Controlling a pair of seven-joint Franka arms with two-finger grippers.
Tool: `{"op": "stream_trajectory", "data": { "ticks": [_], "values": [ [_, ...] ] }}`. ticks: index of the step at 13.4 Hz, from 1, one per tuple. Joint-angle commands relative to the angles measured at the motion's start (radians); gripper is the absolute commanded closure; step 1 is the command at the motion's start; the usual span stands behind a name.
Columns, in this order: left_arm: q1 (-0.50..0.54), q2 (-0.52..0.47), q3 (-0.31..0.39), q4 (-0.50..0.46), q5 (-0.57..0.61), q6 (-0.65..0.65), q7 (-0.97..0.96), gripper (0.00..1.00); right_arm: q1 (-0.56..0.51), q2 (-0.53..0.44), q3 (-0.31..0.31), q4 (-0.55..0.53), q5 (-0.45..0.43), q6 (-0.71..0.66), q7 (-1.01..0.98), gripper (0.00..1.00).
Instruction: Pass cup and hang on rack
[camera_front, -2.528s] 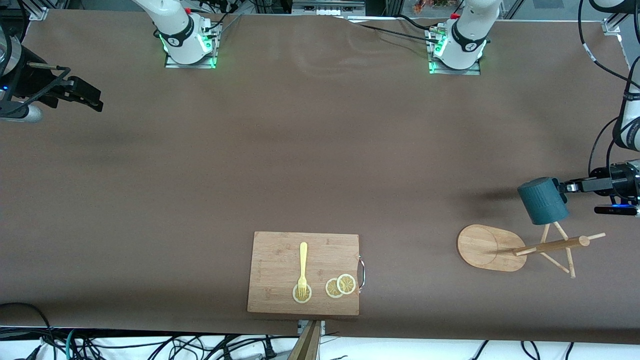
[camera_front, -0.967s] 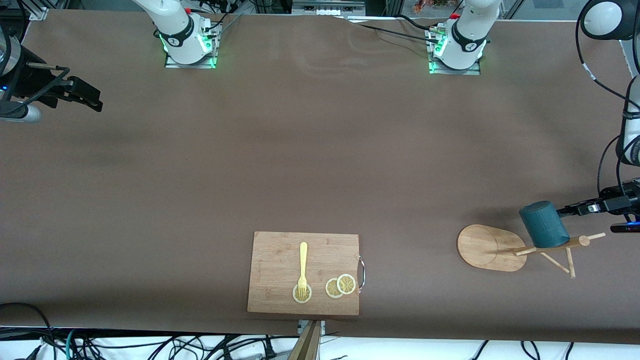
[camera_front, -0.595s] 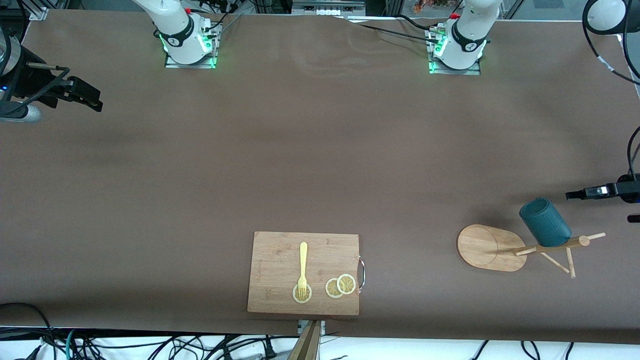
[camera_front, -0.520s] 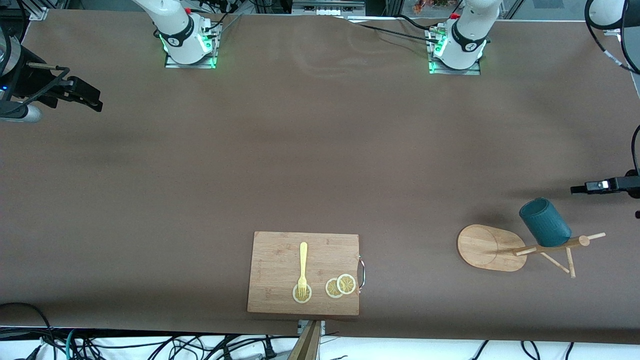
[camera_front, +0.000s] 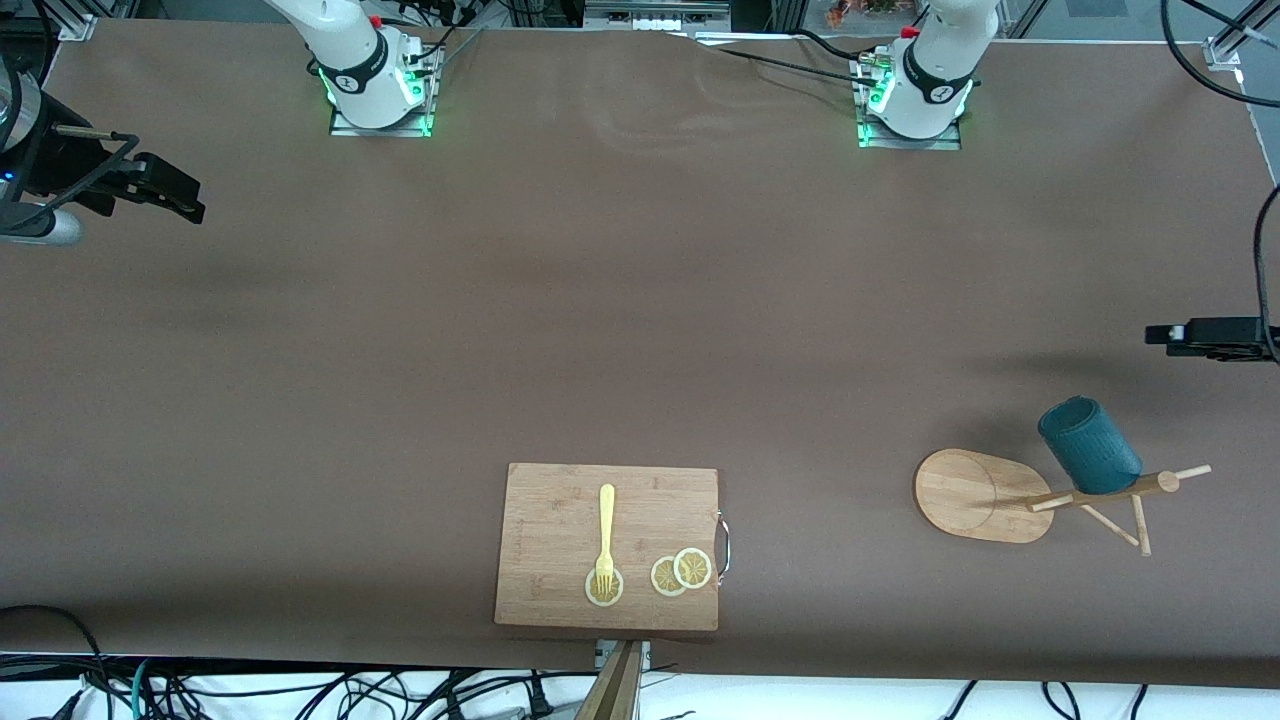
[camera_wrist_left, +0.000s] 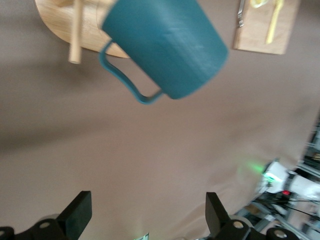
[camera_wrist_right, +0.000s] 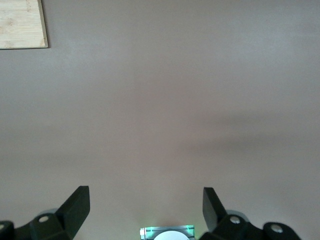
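Observation:
The dark teal cup (camera_front: 1090, 446) hangs on a peg of the bamboo rack (camera_front: 1095, 492), whose oval base (camera_front: 965, 495) sits toward the left arm's end of the table. In the left wrist view the cup (camera_wrist_left: 165, 47) shows its handle beside a rack peg (camera_wrist_left: 76, 35). My left gripper (camera_front: 1162, 335) is open and empty, up in the air clear of the cup; it also shows in the left wrist view (camera_wrist_left: 147, 220). My right gripper (camera_front: 185, 200) waits open and empty over the right arm's end of the table, and in its wrist view (camera_wrist_right: 145, 207) it is over bare table.
A wooden cutting board (camera_front: 607, 545) with a yellow fork (camera_front: 605, 535) and lemon slices (camera_front: 680, 572) lies near the front camera's edge, midway along the table. The board's corner shows in the right wrist view (camera_wrist_right: 20, 25).
My left gripper lowered the cup onto the rack peg, let it go and drew back toward the table's end. The cup stays hanging. The right arm has not moved.

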Motion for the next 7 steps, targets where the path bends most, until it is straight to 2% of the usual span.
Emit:
{"op": "stream_trajectory", "data": {
  "ticks": [1, 4, 7],
  "values": [
    [-0.142, -0.096, 0.015, -0.032, 0.133, 0.01, -0.116, 0.0, -0.001, 0.003, 0.001, 0.015, -0.009, -0.01, 0.003, 0.0],
    [-0.322, -0.158, 0.014, -0.033, 0.32, 0.029, -0.205, 0.0, -0.001, 0.003, 0.001, 0.015, -0.009, -0.01, 0.003, 0.0],
    [-0.413, -0.196, 0.014, -0.059, 0.371, 0.049, -0.224, 0.0, 0.001, 0.003, 0.001, 0.015, -0.009, -0.01, 0.003, 0.0]
  ]
}}
